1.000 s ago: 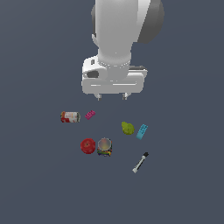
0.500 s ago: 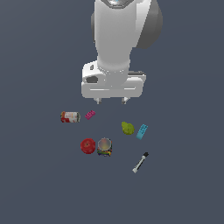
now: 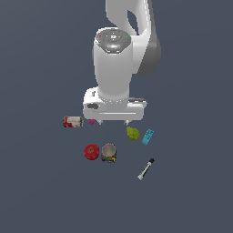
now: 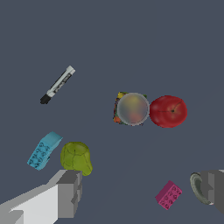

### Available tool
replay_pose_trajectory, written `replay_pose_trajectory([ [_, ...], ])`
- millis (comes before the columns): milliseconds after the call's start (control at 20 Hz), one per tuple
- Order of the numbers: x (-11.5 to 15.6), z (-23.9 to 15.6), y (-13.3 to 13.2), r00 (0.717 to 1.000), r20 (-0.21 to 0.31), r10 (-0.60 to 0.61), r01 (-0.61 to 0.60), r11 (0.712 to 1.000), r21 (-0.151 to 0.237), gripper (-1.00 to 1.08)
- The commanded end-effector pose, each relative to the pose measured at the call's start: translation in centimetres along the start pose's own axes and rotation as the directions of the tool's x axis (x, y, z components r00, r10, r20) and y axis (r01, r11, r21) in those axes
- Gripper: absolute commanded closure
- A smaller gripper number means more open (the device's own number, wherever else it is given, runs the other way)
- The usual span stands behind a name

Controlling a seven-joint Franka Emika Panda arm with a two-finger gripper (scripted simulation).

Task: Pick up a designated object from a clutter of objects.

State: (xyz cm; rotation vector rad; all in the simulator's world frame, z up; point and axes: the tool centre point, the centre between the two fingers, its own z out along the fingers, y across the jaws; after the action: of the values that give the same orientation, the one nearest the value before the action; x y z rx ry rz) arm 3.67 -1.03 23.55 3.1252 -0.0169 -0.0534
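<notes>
While its 2 blocky grey fingers are standing well apart, the hand is gripping nothing above the matte dark surface. Beyond it, the dark multicoloured can is sitting upright, its silvery round lid shining, touching the glossy red apple. A bumpy green pear is lying just beside a studded light-blue brick.

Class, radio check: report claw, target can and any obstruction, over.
Claw open, empty, above the clutter. Dark multicoloured can with silvery top upright, ungrasped. Red apple touching its side; may crowd one finger.
</notes>
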Motion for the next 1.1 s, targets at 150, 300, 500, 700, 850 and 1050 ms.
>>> replay_pose_trajectory([
  [150, 2.5, 5.0, 0.8, 0.998, -0.013, 0.059, -0.059, 0.998, 0.010, -0.92],
  [300, 3.5, 7.4, 1.3, 0.996, -0.019, 0.087, -0.086, 0.996, 0.014, -0.92],
  [500, 4.4, 9.9, 1.7, 0.993, -0.025, 0.115, -0.115, 0.993, 0.017, -0.92],
  [700, 4.9, 11.6, 2.0, 0.990, -0.029, 0.134, -0.134, 0.991, 0.020, -0.92],
  [850, 5.1, 12.4, 2.2, 0.989, -0.031, 0.143, -0.142, 0.990, 0.021, -0.92],
  [1050, 5.1, 12.5, 2.2, 0.989, -0.030, 0.144, -0.143, 0.990, 0.020, -0.92],
])
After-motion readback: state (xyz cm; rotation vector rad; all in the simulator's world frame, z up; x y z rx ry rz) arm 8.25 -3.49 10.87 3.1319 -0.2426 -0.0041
